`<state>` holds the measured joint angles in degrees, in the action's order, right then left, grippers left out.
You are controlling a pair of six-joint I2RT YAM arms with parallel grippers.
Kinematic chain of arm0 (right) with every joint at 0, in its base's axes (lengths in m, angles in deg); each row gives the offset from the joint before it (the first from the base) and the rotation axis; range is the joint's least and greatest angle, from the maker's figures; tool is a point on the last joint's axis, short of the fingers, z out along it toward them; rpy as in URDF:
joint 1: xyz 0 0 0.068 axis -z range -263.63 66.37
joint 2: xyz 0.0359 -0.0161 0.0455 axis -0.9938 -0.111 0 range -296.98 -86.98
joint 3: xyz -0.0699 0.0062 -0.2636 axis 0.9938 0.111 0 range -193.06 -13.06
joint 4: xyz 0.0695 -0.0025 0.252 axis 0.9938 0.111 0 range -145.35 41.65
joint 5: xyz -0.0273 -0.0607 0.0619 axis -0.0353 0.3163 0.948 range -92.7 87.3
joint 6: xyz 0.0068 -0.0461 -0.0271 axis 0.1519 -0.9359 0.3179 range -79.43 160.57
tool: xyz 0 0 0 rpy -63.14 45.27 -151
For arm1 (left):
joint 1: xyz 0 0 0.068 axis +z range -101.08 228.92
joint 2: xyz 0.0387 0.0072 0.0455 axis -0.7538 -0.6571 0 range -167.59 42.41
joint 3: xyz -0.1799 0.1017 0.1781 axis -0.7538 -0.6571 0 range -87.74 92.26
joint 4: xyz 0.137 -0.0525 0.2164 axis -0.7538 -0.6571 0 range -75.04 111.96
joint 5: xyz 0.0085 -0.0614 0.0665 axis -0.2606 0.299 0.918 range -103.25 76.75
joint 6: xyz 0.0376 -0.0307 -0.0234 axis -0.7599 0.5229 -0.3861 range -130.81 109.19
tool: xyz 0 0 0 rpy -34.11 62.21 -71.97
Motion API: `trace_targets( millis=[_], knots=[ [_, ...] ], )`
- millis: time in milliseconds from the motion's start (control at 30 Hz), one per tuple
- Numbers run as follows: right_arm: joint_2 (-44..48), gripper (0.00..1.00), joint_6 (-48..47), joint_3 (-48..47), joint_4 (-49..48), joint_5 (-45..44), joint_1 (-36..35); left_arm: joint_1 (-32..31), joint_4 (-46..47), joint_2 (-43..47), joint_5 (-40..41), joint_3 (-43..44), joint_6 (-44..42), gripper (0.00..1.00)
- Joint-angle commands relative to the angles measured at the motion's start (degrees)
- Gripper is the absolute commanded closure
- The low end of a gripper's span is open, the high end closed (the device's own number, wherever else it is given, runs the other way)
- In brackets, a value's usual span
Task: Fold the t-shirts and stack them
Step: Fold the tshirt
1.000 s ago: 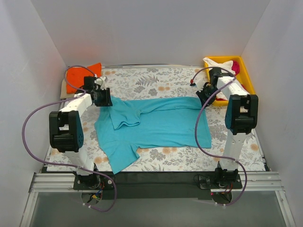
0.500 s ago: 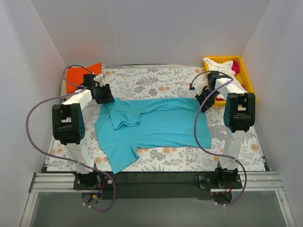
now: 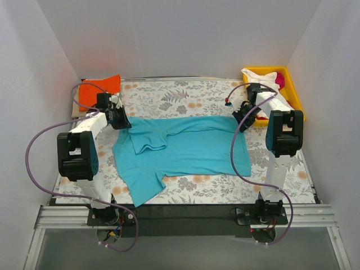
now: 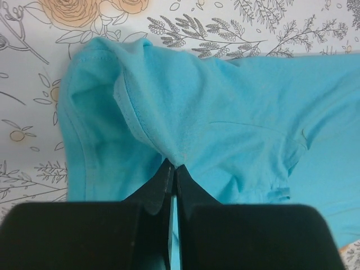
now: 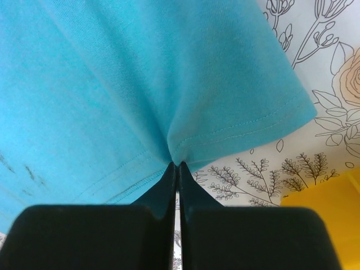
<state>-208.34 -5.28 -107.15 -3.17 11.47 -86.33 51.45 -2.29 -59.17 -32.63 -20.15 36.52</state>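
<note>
Top external: teal t-shirt (image 3: 185,146) lies flat mid-table, long axis L–R, spanning both arms. The left gripper (image 3: 122,119) is clamped on its far-left shoulder fabric and the right gripper (image 3: 242,121) on its far-right hem corner. Shirt body lies toward the bases, so fold prob. comes nearward. Bare floral table cloth (image 3: 185,98) beyond; yellow tray (image 3: 293,90) just beside R arm.

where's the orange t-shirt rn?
Top view: the orange t-shirt lies at the far-left corner of the table, just beyond the left gripper, which pinches the teal t-shirt.
</note>
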Motion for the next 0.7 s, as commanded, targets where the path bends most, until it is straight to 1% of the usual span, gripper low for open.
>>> trace_targets(
  millis=[0,100,233,267,300,333,367,433,467,500,567,633,667],
  knots=[
    [-0.1,0.99,0.0,-2.2,0.7,-0.1,0.0,0.6,-1.9,3.7,3.1,-2.5,0.4,1.0],
    [0.1,0.99,0.0,-2.2,0.8,-0.3,0.0,1.5,-1.2,2.7,5.4,-4.7,0.3,1.0],
    [0.2,0.99,-0.2,-1.9,0.8,-0.4,0.0,2.2,-0.5,-0.8,6.4,-4.2,0.3,1.0],
    [0.2,0.99,-0.2,-1.9,0.9,-0.5,0.0,2.2,-0.5,-2.3,6.5,-3.8,0.0,0.97],
    [0.4,0.96,-0.3,-2.0,0.9,-0.5,0.0,2.3,-0.7,-2.8,6.5,-3.2,0.0,0.94],
    [0.4,0.92,-0.4,-2.0,0.9,-0.5,0.0,2.5,-0.9,-3.3,6.0,-1.6,-0.2,0.88],
    [0.7,0.8,-0.6,-2.1,1.0,-0.2,0.0,2.6,-1.4,-3.6,5.1,-0.7,-0.7,0.84],
    [1.7,0.7,-0.8,-2.5,1.2,0.3,0.0,2.6,-2.2,-2.6,3.2,0.8,-2.5,0.77],
    [2.6,0.59,-0.7,-3.1,1.3,1.4,0.0,2.6,-1.9,-1.5,2.9,1.0,-3.2,0.71],
    [3.1,0.56,-0.2,-3.9,1.3,1.8,0.0,2.6,-1.2,0.9,2.8,1.1,-4.3,0.69],
    [3.8,0.54,0.6,-6.6,1.4,3.5,0.0,2.7,-0.6,3.0,2.0,1.7,-5.8,0.66],
    [3.9,0.54,2.5,-8.7,1.7,4.6,0.0,2.6,0.5,5.1,1.7,2.3,-6.8,0.64],
    [3.2,0.56,3.0,-11.1,2.0,5.8,-0.2,2.6,0.7,5.2,2.0,3.4,-7.2,0.62]
  ],
)
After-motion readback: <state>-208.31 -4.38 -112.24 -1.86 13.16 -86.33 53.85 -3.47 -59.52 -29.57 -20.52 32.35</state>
